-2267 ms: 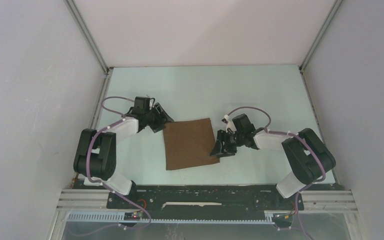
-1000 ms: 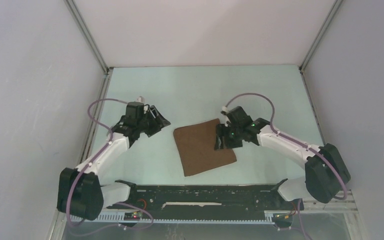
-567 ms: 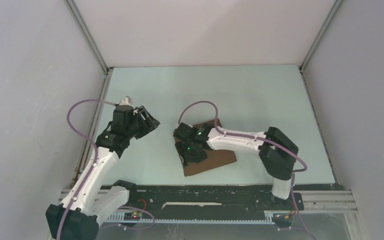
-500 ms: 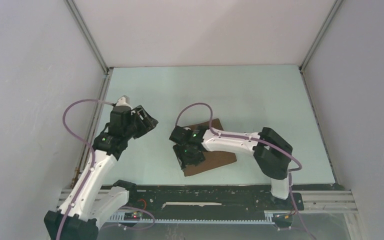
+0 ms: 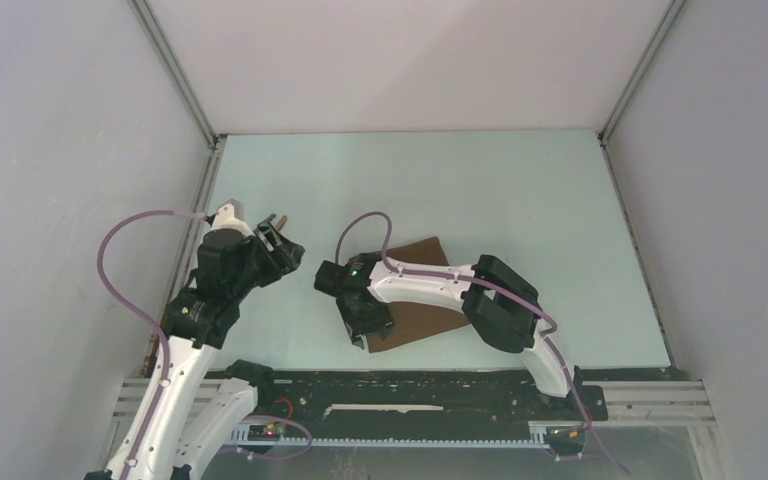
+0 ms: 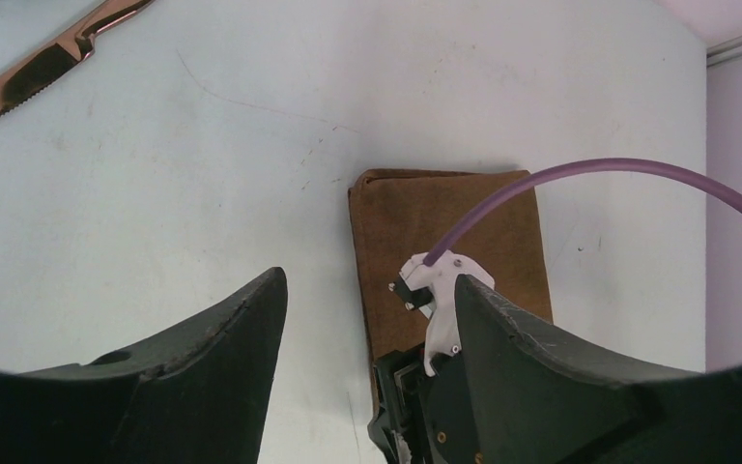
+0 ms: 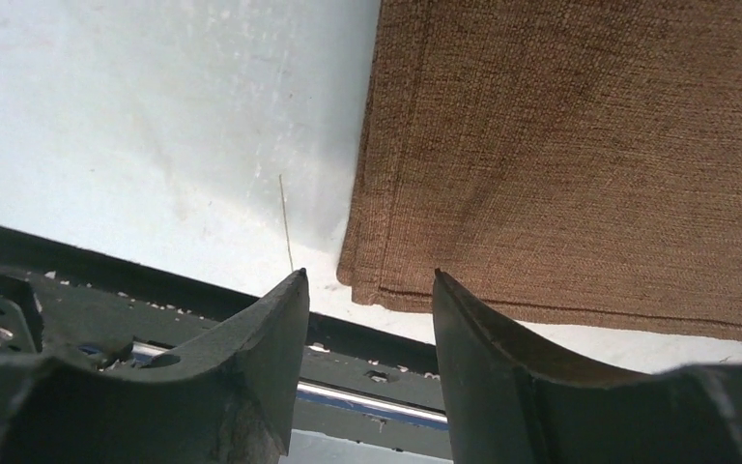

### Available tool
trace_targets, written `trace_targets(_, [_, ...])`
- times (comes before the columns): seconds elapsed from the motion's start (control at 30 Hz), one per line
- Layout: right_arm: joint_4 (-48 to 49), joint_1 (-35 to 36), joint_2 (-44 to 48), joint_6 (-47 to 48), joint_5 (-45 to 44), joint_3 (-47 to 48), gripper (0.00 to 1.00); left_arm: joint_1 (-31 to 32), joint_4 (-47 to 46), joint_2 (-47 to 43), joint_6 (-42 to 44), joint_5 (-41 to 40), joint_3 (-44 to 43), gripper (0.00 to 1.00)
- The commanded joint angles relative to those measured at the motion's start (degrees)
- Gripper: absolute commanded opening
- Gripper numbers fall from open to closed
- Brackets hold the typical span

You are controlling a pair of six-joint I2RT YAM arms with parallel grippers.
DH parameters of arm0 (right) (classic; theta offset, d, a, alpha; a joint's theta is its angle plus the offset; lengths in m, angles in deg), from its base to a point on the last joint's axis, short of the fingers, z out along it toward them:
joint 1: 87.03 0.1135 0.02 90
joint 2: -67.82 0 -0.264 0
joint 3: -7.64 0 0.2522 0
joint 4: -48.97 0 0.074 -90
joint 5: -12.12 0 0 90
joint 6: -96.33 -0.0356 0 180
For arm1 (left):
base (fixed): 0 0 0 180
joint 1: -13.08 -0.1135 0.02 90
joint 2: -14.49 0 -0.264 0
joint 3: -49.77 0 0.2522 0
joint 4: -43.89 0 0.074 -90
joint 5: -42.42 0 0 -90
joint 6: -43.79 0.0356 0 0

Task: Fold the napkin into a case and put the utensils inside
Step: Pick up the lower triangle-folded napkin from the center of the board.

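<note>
Desk: Napkin position?

Op: I see the napkin [image 5: 430,265] folded to a brown rectangle, flat on the pale table [image 5: 480,180], slightly skewed, its near end close to the front rail [image 5: 410,385]. In the right wrist view its left edge shows 2 stacked layers.

Desk: Pincers?

Op: I read the right gripper [image 7: 368,278] as low over the napkin's near-left corner, its 2 fingers parted by a moderate gap. The corner shows in that gap. I cannot tell whether the tips touch the cloth. I read the left gripper [image 6: 369,280] as spread wide with nothing between its fingers, above bare table to the left of the napkin and apart from it.

Desk: Utensils?

Op: I log 1, the reddish-brown knife [image 6: 43,68], flat on the table at the top-left corner of the left wrist view, well apart from the napkin.
</note>
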State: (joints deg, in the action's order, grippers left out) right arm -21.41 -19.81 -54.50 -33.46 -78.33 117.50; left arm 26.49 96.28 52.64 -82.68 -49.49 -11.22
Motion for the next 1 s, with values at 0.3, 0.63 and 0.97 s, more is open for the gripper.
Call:
trace_targets(0.3, [-5.4, 0.7, -5.4, -2.1, -0.6, 4.0, 0.58, 2.6, 0.4, -4.0, 0.1, 0.3, 1.8, 0.71])
trace_targets(0.63, [-7.4, 1.7, -11.5, -2.4, -7.5, 4.5, 0.47, 3.2, 1.9, -5.1, 1.0, -1.4, 0.9, 0.72])
trace_targets(0.97, [-2.5, -0.4, -5.9, -0.3, -7.6, 2.6, 0.09, 3.3, 1.5, -3.3, 1.7, -2.1, 0.9, 0.72])
